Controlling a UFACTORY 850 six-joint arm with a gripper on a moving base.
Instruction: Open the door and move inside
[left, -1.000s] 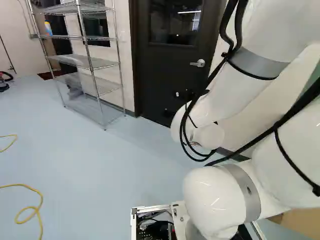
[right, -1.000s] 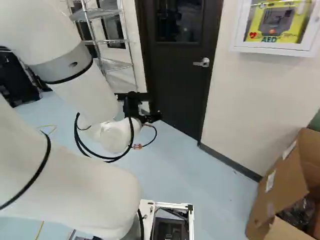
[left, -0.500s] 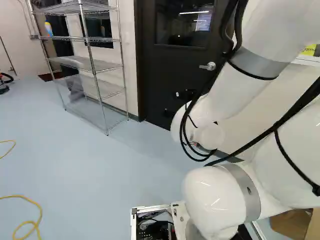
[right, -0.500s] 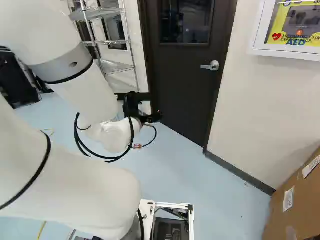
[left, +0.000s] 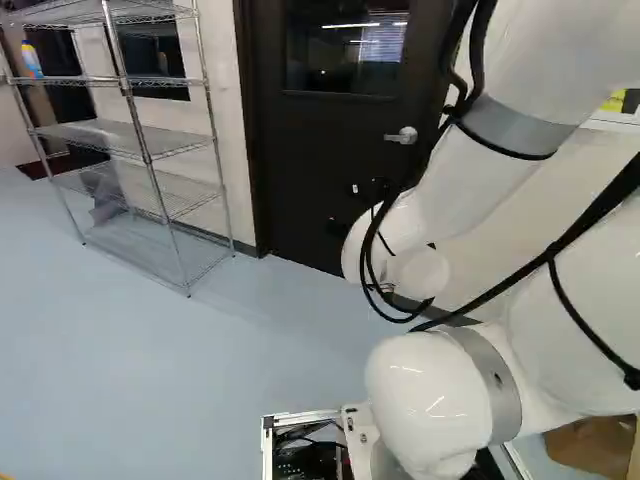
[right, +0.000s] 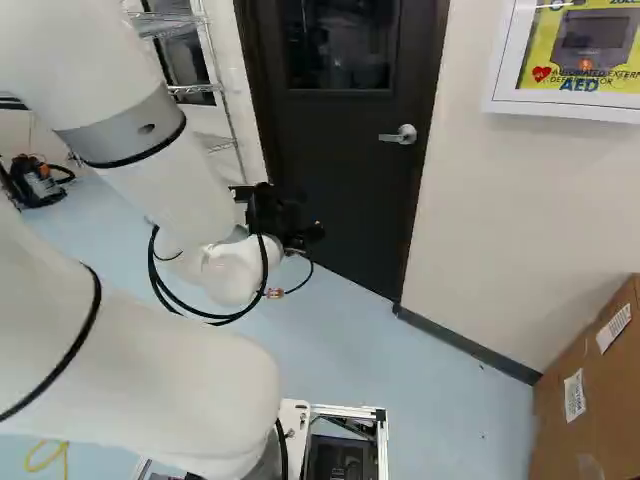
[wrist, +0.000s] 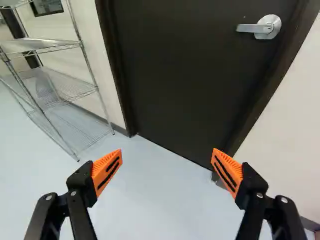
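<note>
One door (right: 345, 180), closed, farther left in base views: base (right: 383, 448) has moved.

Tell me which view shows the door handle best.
The wrist view: there the door handle looks largest, its lever and round plate distinct. Both base views show it uncovered too, but smaller.

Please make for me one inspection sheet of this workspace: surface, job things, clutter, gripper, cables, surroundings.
Surface: pale blue floor, smooth.
Job's things: dark door shut in its frame; lever handle about level, untouched.
Clutter: cardboard box by the wall, at the right of the right base view.
Gripper: open, holding nothing, facing the door's lower part.
Cables: black cables along the arm; yellow cord on the floor.
Surroundings: wire shelving beside the door; white cabinet on the wall.
</note>
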